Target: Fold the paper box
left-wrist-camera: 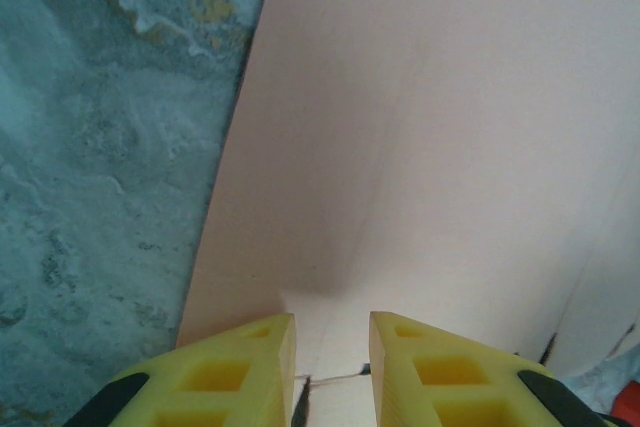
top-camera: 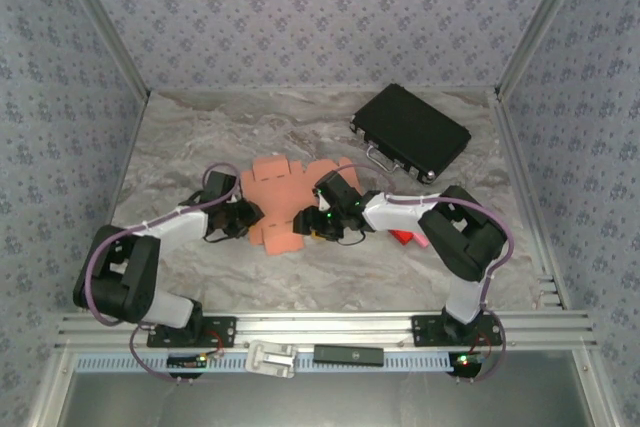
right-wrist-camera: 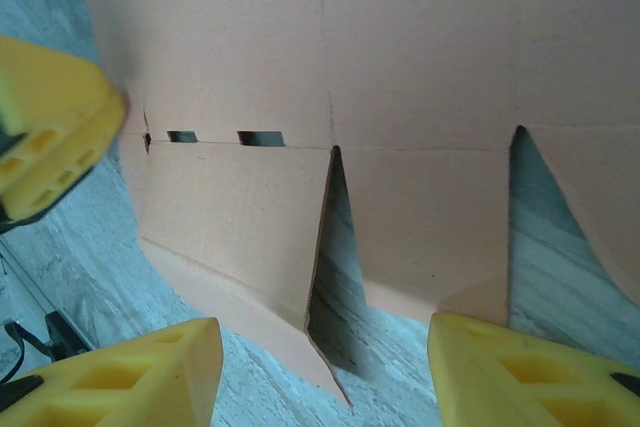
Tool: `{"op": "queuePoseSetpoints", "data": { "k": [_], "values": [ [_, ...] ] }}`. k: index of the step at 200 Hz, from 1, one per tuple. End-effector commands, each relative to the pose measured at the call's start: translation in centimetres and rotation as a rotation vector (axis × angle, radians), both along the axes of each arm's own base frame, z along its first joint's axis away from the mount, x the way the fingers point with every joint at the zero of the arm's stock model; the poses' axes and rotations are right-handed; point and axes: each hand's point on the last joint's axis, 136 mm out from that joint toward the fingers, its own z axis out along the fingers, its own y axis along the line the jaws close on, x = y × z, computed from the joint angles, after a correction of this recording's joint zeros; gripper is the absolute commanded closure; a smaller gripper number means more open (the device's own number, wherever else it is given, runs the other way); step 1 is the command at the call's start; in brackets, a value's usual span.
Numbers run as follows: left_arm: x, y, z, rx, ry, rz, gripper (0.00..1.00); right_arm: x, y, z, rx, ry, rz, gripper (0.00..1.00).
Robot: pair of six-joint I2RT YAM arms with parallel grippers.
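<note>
The paper box [top-camera: 283, 197] is a flat salmon-orange die-cut sheet lying on the marble table [top-camera: 190, 147] between my two arms. My left gripper [top-camera: 250, 219] is at the sheet's left edge. In the left wrist view its yellow fingers [left-wrist-camera: 250, 362] stand a narrow gap apart, with the paper box [left-wrist-camera: 430, 127] showing in the gap [left-wrist-camera: 332, 332]. My right gripper [top-camera: 314, 225] is at the sheet's near right side. It hangs open [right-wrist-camera: 325, 367] over bare table, just short of two flaps of the paper box [right-wrist-camera: 400, 57]. The left gripper's fingers [right-wrist-camera: 55, 137] touch that sheet's corner.
A black case [top-camera: 410, 132] lies at the back right. A small red block [top-camera: 400, 237] and a pink stick [top-camera: 421, 241] lie under the right arm's forearm. Patterned walls and metal posts enclose the table on three sides.
</note>
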Motion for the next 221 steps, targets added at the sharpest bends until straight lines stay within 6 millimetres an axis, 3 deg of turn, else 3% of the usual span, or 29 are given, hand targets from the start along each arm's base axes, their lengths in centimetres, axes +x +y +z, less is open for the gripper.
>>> {"op": "queuePoseSetpoints", "data": {
  "k": [1,41,66,140,221],
  "values": [
    [-0.3,-0.3,-0.6,0.004,-0.001,-0.021,0.73,-0.5,0.4,1.1,0.013,0.002,-0.002,0.42],
    [-0.6,0.3,-0.3,0.034,-0.014,-0.014,0.73,-1.0,-0.4,2.2,-0.009,-0.030,-0.016,0.42],
    [-0.6,0.6,0.7,0.045,-0.038,-0.010,0.72,-1.0,-0.1,1.6,-0.012,-0.022,-0.008,0.42],
    [-0.8,0.2,-0.7,0.036,-0.009,-0.015,0.72,-1.1,2.5,0.9,0.052,0.033,0.039,0.43],
    [-0.9,-0.2,-1.0,0.041,-0.006,-0.027,0.72,-1.0,2.7,0.9,0.060,0.036,0.033,0.61]
  ]
}}
